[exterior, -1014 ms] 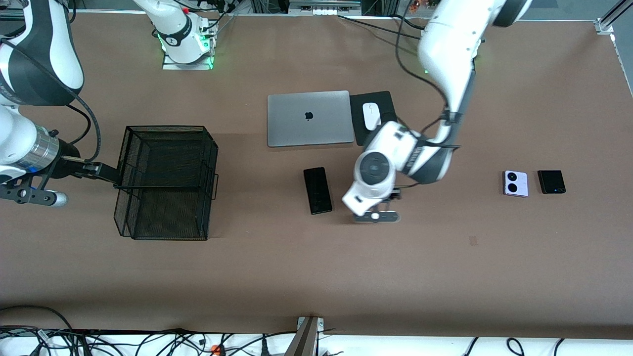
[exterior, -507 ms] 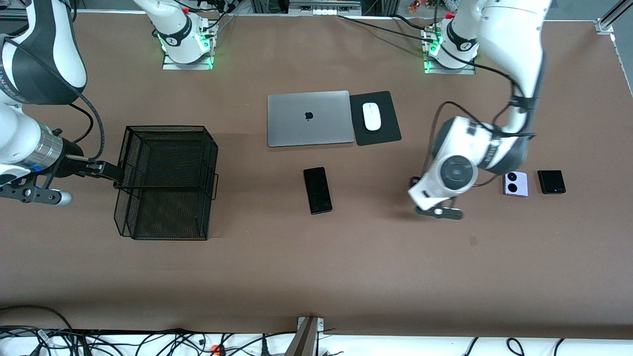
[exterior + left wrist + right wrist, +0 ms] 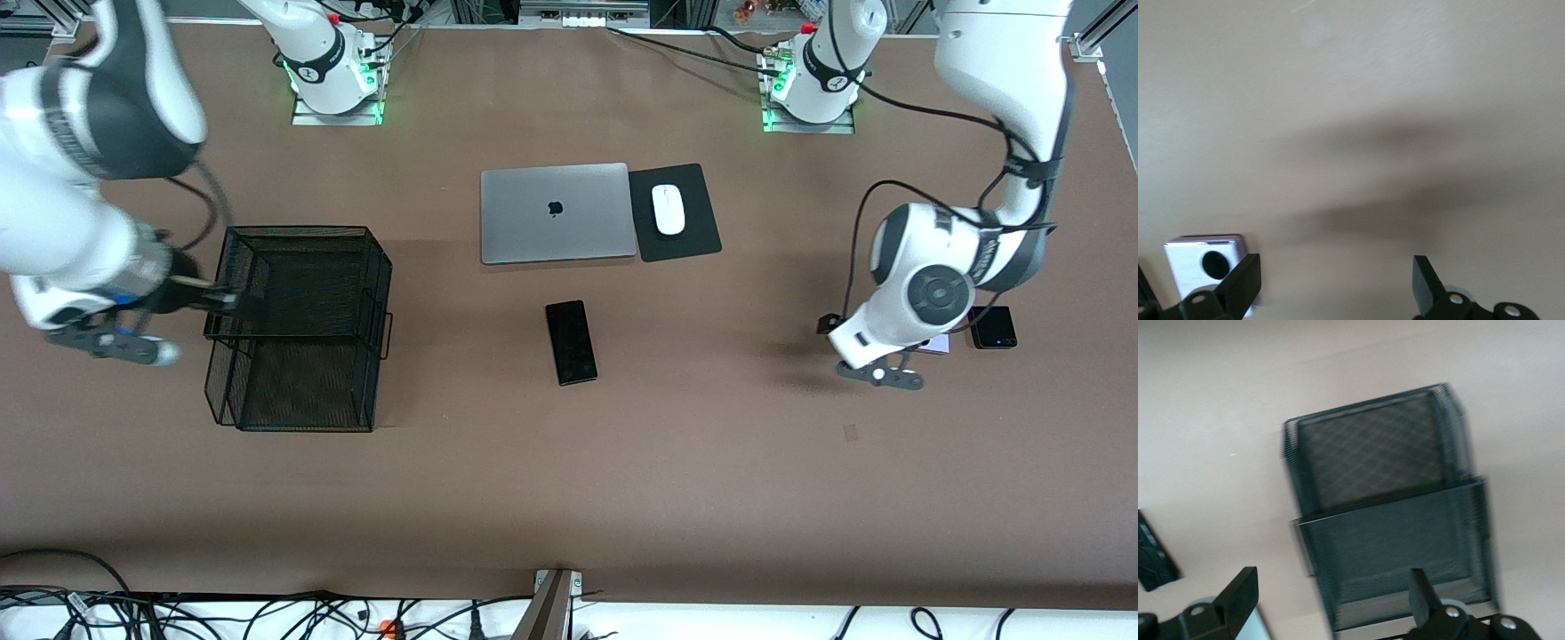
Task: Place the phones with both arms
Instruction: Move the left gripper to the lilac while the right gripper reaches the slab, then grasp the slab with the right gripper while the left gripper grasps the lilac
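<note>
lilac square phone (image 3: 1205, 263) with 2 black circles: flat on table, beside small black square phone (image 3: 993, 327) | left gripper (image 3: 1335, 287): wide open, empty, short of it | right gripper (image 3: 1331, 600): wide open, empty, over black mesh basket (image 3: 298, 324) | long slim black phone (image 3: 570, 342): table centre, 6 o'clock of silver laptop (image 3: 557, 212)

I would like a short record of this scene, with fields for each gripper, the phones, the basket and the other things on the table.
left gripper: open, empty, short of the lilac phone
right gripper: open, empty, at the rim of the black mesh basket
long black phone: flat on the table, nearer the front camera than the silver laptop
small black phone: beside the lilac phone, toward the left arm's end
white mouse: on a black pad, beside the laptop
</note>
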